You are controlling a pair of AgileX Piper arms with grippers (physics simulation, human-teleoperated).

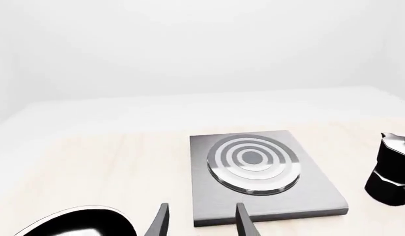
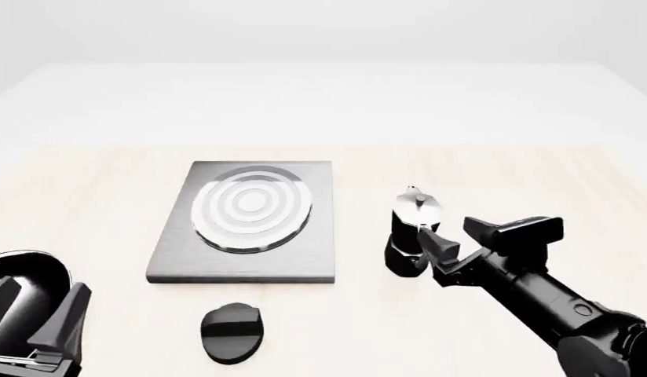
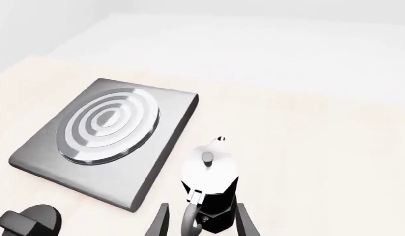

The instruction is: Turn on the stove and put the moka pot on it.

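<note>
Two matte black arms, blocky and plain.
Right arm (image 2: 554,302): dark rounded segments with small pale round fittings, ending in a gripper (image 2: 491,236) with flat wedge fingers. Left gripper (image 2: 35,314): same black angular fingers (thin tapered blades in wrist views).

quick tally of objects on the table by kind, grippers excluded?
Stove slab: 1
Black knob: 1
Moka pot: 1
Black pan: 1
Total: 4
</note>
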